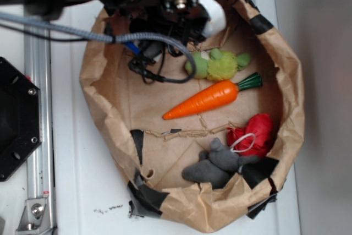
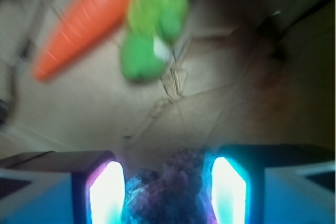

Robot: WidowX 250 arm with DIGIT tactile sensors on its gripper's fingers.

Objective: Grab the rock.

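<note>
In the wrist view the rock, a dark lumpy stone, fills the gap between my two fingers, touching both lit pads. My gripper is shut on the rock just above the brown paper floor. In the exterior view my arm hangs over the back left of the paper bag and hides both the rock and the fingers. The wrist picture is blurred.
The crumpled brown paper bag forms a walled bowl. Inside lie an orange carrot, a green plush, a red item and a grey plush toy. A cable loops below the arm.
</note>
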